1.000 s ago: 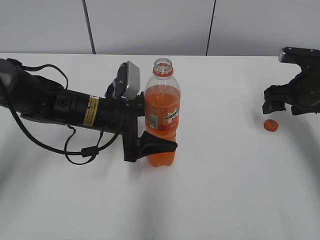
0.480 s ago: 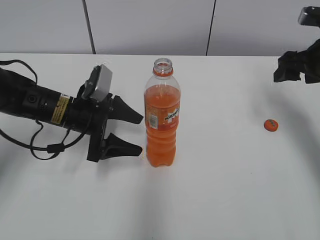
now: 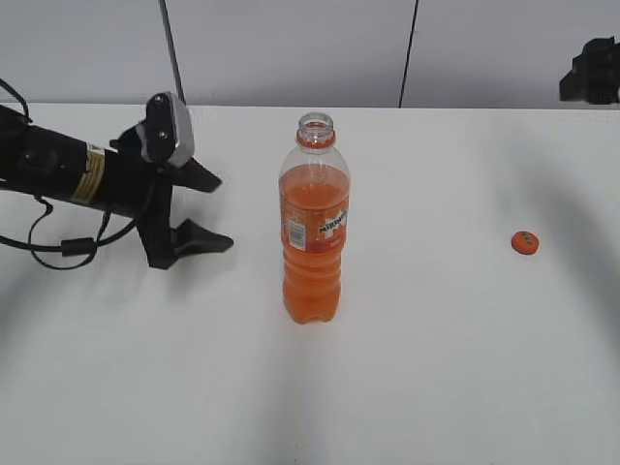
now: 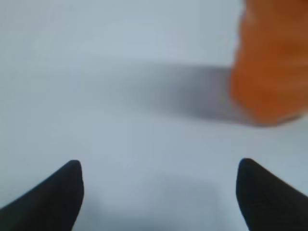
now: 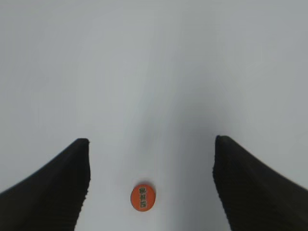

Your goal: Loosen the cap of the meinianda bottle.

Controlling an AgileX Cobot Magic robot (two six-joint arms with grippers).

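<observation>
The meinianda bottle (image 3: 314, 228) stands upright mid-table with its neck open and no cap on it; its blurred orange base shows in the left wrist view (image 4: 270, 62). The orange cap (image 3: 524, 242) lies flat on the table at the right, also in the right wrist view (image 5: 143, 196). My left gripper (image 3: 208, 211) is open and empty, well left of the bottle. My right gripper (image 5: 151, 147) is open and empty, high above the cap; only part of that arm (image 3: 591, 73) shows at the top right edge of the exterior view.
The white table (image 3: 417, 378) carries only the bottle and cap. A grey panelled wall (image 3: 291, 48) runs behind its far edge. Black cables (image 3: 58, 247) hang from my left arm.
My left gripper has drawn back to the left. My right arm has risen away from the cap toward the top right corner.
</observation>
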